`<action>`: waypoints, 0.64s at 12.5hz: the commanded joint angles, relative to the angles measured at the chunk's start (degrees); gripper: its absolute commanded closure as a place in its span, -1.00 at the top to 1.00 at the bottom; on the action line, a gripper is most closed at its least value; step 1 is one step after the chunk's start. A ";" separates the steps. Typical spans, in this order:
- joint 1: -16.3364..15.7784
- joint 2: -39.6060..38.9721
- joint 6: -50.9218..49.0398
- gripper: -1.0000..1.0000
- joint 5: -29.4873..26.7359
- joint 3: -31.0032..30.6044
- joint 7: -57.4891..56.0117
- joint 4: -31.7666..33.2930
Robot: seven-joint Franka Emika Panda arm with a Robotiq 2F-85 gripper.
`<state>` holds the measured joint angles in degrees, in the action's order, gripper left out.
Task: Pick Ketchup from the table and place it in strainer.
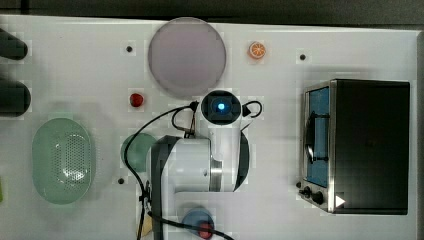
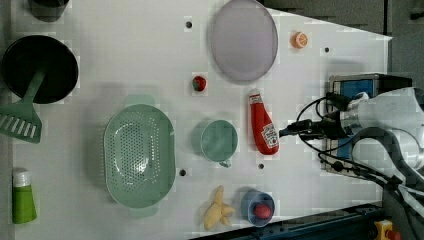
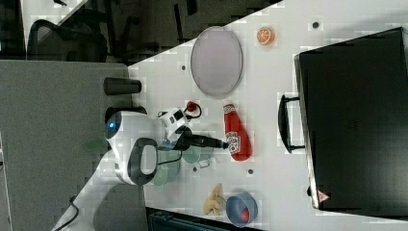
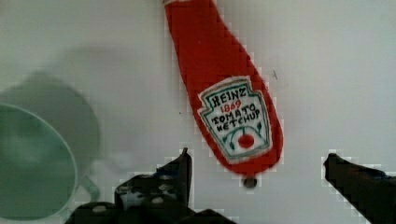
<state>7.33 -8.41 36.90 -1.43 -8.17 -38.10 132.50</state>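
Wrist view: black two-finger gripper [image 4: 257, 163], jaws spread wide apart, nothing between them. They straddle the base end of the red squeeze Ketchup bottle [image 4: 224, 88], tips not touching it. The bottle lies flat on the white tabletop [image 4: 336, 70], label up, reading Heinz tomato ketchup. Round teal-green cup [image 4: 32, 163] sits just beside it.

Left view: Ketchup bottle [image 2: 262, 124] lies with its white cap toward the large round lilac-grey plate [image 2: 243, 40], base toward the gripper [image 2: 285, 131]. The cup [image 2: 219, 140] is just to the left view's left of the bottle. Further that way, well apart from the bottle, is the pale green oval perforated strainer [image 2: 139, 155], nothing in it. Small red strawberry-like fruit [image 2: 199, 83] sits between plate and cup. Peeled banana [image 2: 217, 210] and blue bowl with red ball [image 2: 258, 208] are by the edge nearest the arm's base.

Far side: orange slice [image 2: 299, 40] near the plate. Top view: black and silver toaster oven [image 1: 357, 145] at the top view's right, white arm [image 1: 200, 160] over mid-tabletop.
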 commanded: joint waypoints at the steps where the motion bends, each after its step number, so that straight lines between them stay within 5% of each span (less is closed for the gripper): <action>1: -0.80 -1.50 7.04 1.00 -0.13 -0.42 -13.07 -0.70; 8: -0.96 -11.56 15.72 1.00 3.86 -0.36 -14.85 -0.05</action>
<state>6.78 -19.92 52.06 0.63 -8.55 -50.19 131.83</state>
